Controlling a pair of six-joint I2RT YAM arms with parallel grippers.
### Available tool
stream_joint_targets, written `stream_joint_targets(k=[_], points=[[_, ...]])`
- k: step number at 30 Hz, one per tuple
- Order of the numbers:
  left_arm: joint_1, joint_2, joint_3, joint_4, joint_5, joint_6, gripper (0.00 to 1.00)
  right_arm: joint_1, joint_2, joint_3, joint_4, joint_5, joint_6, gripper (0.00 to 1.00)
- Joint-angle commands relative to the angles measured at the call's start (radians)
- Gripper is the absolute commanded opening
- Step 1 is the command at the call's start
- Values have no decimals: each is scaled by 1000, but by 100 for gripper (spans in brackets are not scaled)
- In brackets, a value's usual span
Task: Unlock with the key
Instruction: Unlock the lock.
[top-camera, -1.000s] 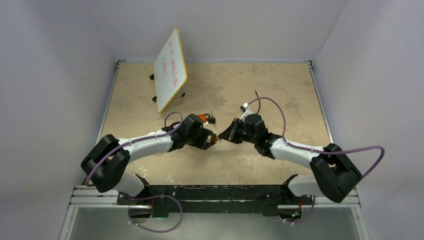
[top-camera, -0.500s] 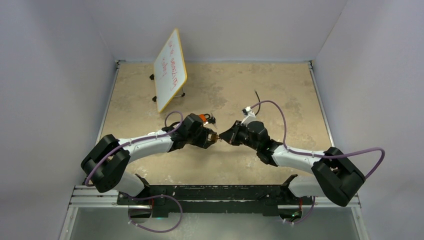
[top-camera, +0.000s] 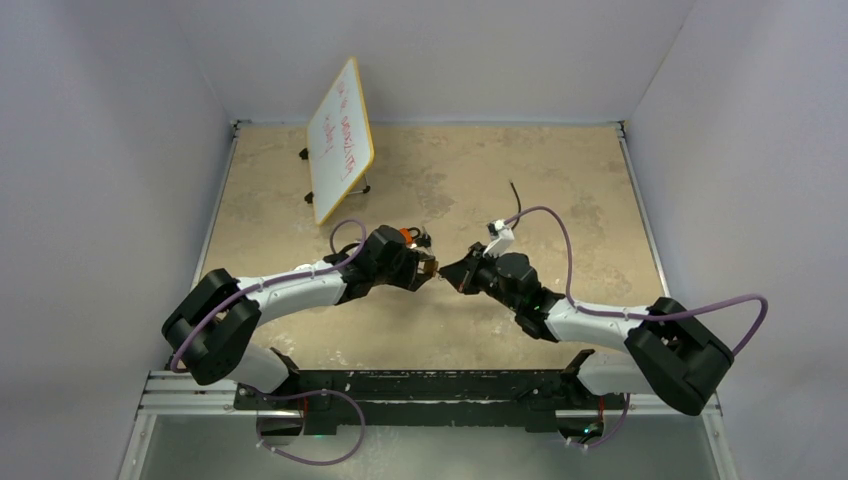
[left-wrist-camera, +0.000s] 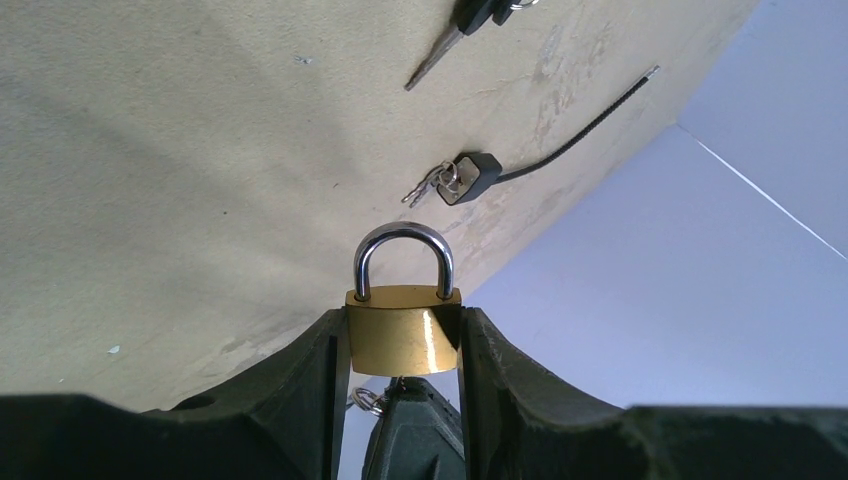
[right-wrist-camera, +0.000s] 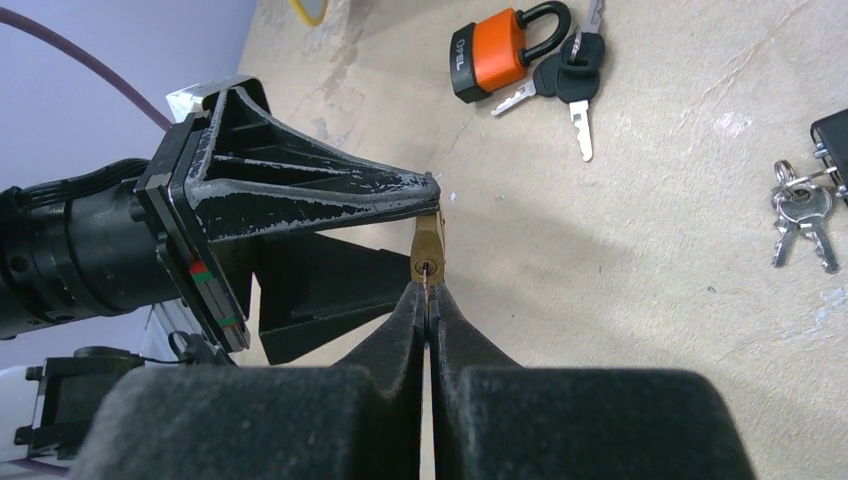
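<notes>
A brass padlock (left-wrist-camera: 403, 335) with a closed steel shackle is clamped by its sides between the fingers of my left gripper (left-wrist-camera: 403, 315), keyhole end toward the right arm. My right gripper (right-wrist-camera: 428, 292) is shut on a thin key (right-wrist-camera: 428, 283). The key's tip is at the keyhole in the padlock's bottom face (right-wrist-camera: 428, 266). How deep it sits cannot be told. Seen from above, the left gripper (top-camera: 425, 268) and the right gripper (top-camera: 446, 273) meet tip to tip above the table's middle. A small key ring (left-wrist-camera: 365, 400) hangs by the right fingertips.
An orange padlock (right-wrist-camera: 495, 52) with black-headed keys (right-wrist-camera: 572, 78) lies on the table past the left gripper. A bunch of silver keys (right-wrist-camera: 803, 212) lies at the right beside a black fob (left-wrist-camera: 472, 177) with a thin cable. A small whiteboard (top-camera: 340, 140) stands at the back left.
The right forearm has swung lower and toward the near edge, its wrist turning, while its tips stay at the padlock. The left gripper has edged slightly away from the near edge.
</notes>
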Motion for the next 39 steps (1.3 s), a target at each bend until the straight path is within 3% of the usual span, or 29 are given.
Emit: stream_joint_targets(k=[1,11,16,23,29,35,39], points=[[-4,-44,22,133,25,-160,13,12,19,-26,73,50,-59,0],[-4,-34,34,74,46,-90,11,12,-28,44,-79,6,2,0],[-4,-30,34,81,75,-84,11,12,29,98,-94,-1,13,0],[-3,-12,64,32,118,-31,8,12,125,211,-245,-44,84,0],[-3,-20,56,29,128,-27,8,5,116,239,-320,-44,121,0],[7,-50,70,-51,39,47,8,-61,-30,175,-316,-126,120,44],[18,-71,104,-150,-64,167,8,-87,-149,139,-313,-189,108,55]])
